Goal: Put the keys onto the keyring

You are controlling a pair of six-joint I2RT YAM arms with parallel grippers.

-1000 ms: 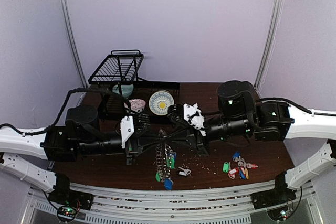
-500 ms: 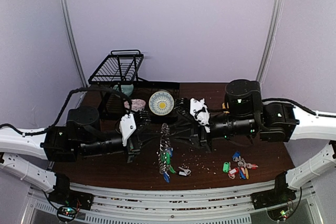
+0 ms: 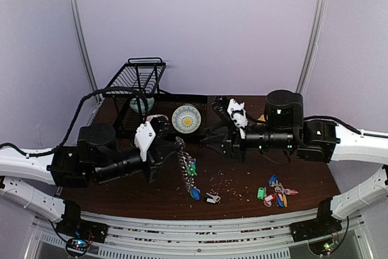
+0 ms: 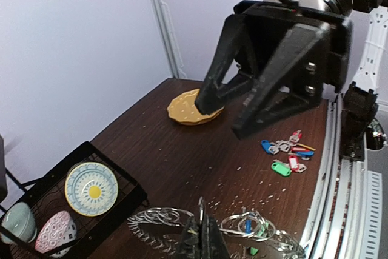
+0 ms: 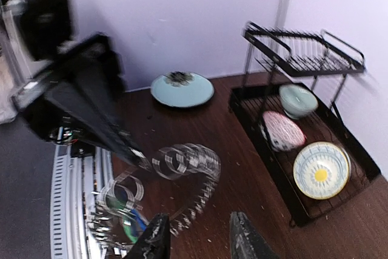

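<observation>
The keyring, a dark ring hung with small silver rings and blue and green tags, dangles edge-on above the table. My left gripper is shut on its upper rim. In the left wrist view the fingers pinch that rim, with the keyring spreading to both sides. My right gripper stands open a little to the right of the ring, holding nothing. Its wrist view shows the blurred keyring in front of its open gripper. The keys lie on the table below.
A bunch of keys with coloured tags lies at the right front. A black dish rack at the back left holds a yellow-patterned plate and bowls. A light blue plate lies flat behind the left arm. Crumbs are scattered over the table.
My right gripper has opened, let go of the keyring and drawn back to the right. The left gripper has swung up and left with the ring, which now hangs from it alone.
</observation>
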